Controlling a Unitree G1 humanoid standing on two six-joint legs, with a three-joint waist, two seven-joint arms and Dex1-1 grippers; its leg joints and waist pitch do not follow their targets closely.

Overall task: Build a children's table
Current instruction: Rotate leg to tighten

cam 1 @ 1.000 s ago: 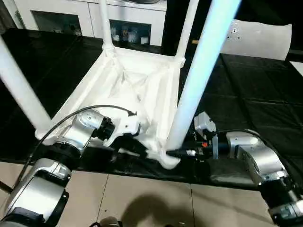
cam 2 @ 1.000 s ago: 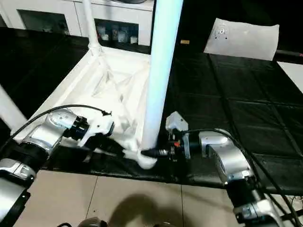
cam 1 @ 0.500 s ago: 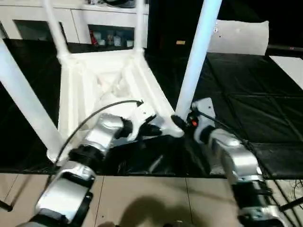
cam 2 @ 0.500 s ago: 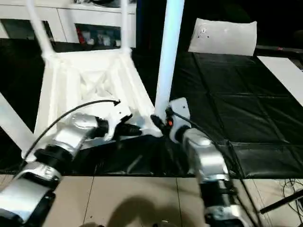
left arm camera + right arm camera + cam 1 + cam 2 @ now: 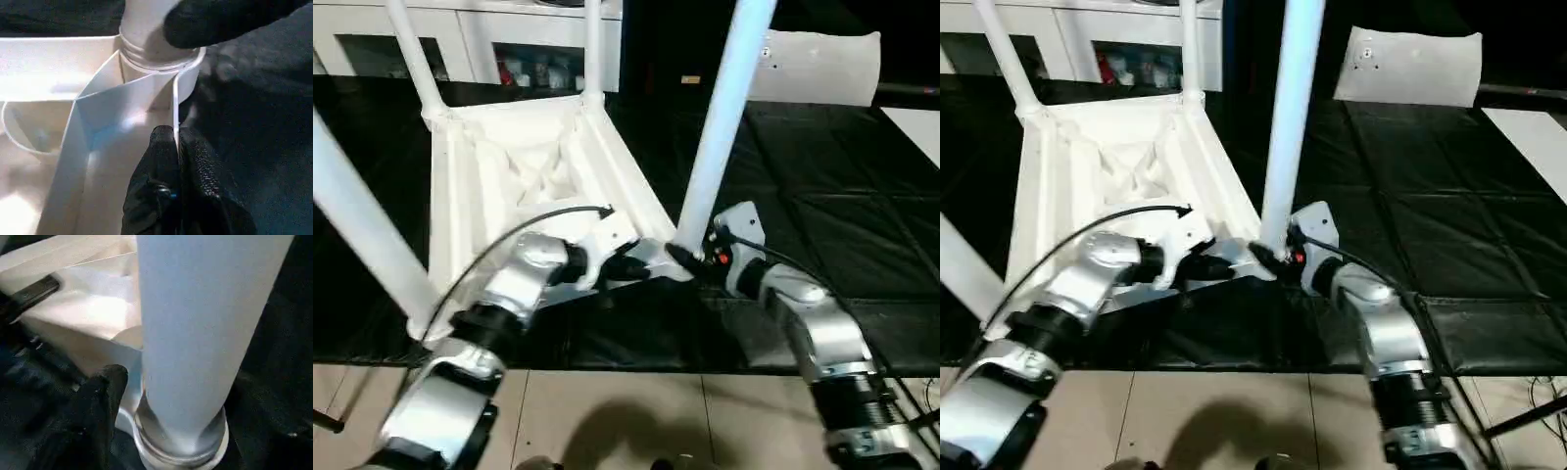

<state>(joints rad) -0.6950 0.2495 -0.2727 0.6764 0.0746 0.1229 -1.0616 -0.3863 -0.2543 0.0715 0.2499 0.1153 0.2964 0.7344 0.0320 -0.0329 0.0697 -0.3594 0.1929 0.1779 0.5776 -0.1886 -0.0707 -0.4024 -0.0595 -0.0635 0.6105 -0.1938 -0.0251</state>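
The white tabletop [image 5: 450,196] lies upside down on the black mat, ribbed underside up. All four white legs stand in its corner sockets: two far ones [image 5: 411,49] [image 5: 593,49], a near left one [image 5: 362,225] and a near right one [image 5: 720,127]. My left gripper [image 5: 636,266] is shut on the thin rim [image 5: 175,112] just beside the near right socket, its fingers [image 5: 161,161] pinching the rim's wall. My right gripper [image 5: 688,257] holds the near right leg [image 5: 205,333] at its base, one finger [image 5: 100,411] against it and the other hidden behind it.
A flat white sheet [image 5: 822,67] lies at the back right of the black mat [image 5: 822,196]. White glass-door cabinets [image 5: 489,39] stand behind the table. The mat's front edge meets beige floor tiles [image 5: 607,411] close under my forearms.
Since a second ago the tabletop has swung round, its far end going left and its near right corner moving back from the mat's edge. Both grippers stayed at that corner. The camera shifted too.
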